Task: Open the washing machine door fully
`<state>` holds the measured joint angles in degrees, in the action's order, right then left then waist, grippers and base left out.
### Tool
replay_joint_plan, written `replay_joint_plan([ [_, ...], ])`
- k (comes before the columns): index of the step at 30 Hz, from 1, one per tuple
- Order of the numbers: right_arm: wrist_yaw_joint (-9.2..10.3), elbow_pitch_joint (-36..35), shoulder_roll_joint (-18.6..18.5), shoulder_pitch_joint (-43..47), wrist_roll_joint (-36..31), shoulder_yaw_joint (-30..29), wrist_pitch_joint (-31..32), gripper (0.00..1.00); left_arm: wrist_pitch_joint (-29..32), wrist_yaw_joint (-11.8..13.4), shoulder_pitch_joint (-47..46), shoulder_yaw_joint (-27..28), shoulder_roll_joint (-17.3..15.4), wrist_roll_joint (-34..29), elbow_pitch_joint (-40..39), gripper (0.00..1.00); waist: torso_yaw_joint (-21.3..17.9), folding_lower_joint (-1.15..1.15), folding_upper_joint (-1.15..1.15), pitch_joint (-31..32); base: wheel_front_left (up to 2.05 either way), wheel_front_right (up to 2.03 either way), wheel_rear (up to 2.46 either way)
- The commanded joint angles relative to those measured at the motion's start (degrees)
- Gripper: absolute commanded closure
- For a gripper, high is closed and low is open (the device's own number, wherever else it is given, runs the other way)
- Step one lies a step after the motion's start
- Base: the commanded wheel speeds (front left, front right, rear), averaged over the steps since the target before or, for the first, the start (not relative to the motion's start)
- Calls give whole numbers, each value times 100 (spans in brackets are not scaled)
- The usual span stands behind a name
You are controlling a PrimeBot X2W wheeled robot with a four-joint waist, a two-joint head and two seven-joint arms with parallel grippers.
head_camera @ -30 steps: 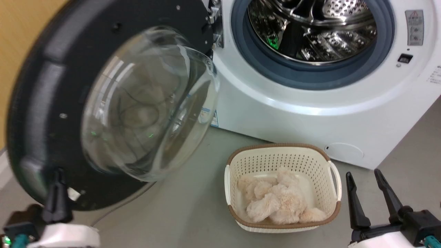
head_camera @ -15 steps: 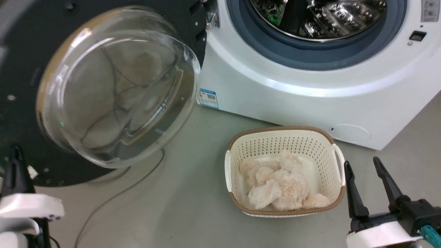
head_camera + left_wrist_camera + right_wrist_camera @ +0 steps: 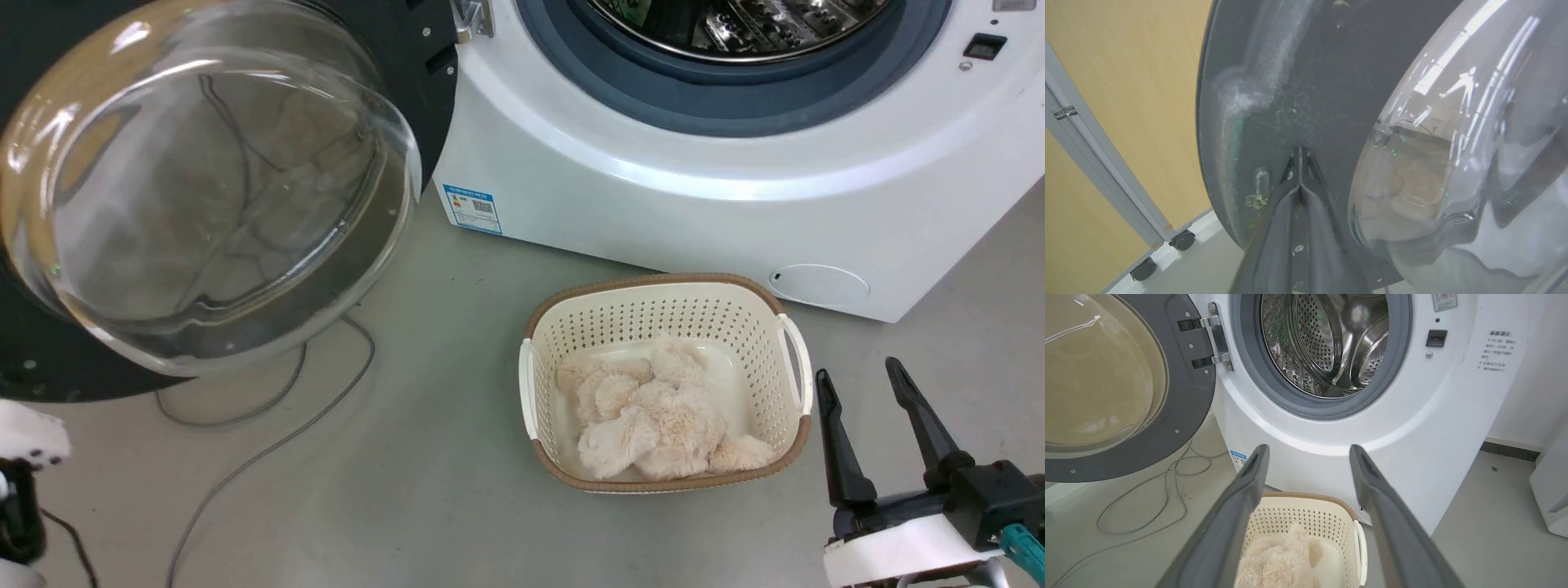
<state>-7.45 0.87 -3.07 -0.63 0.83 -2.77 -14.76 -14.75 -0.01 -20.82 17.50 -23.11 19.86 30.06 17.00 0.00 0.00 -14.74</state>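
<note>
The washing machine door stands swung wide to the left of the white washing machine, its glass bowl bulging toward me. In the left wrist view my left gripper is shut, its tips resting against the door's dark inner rim beside the glass bowl. My right gripper is open and empty at the lower right, apart from the machine. The right wrist view shows the right gripper, the door, its metal hinge and the steel drum.
A cream basket holding a beige plush toy sits on the floor before the machine. A grey cable loops under the door. A wood-coloured panel on castors stands behind the door. Another white appliance is at the right.
The door has swung farther left, away from the machine. My left gripper has gone with it, out of the head view's lower left. The head camera has also shifted.
</note>
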Motion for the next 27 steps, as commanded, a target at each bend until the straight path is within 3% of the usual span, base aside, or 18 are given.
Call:
replay_joint_plan([
  [1,-3,-27,19,-135,-60,-6,-24,0,-25,-9,-148,36,-71,25,64,100,-14,0,0,-14,0,0,0],
  [15,-3,4,19,-185,-74,-12,-24,0,-25,-252,-1017,45,-590,-35,1476,100,-152,0,0,4,0,0,0],
  [27,-3,106,19,30,71,-20,-24,0,-25,-417,-590,146,-400,-366,1157,100,-242,0,0,571,0,0,0],
])
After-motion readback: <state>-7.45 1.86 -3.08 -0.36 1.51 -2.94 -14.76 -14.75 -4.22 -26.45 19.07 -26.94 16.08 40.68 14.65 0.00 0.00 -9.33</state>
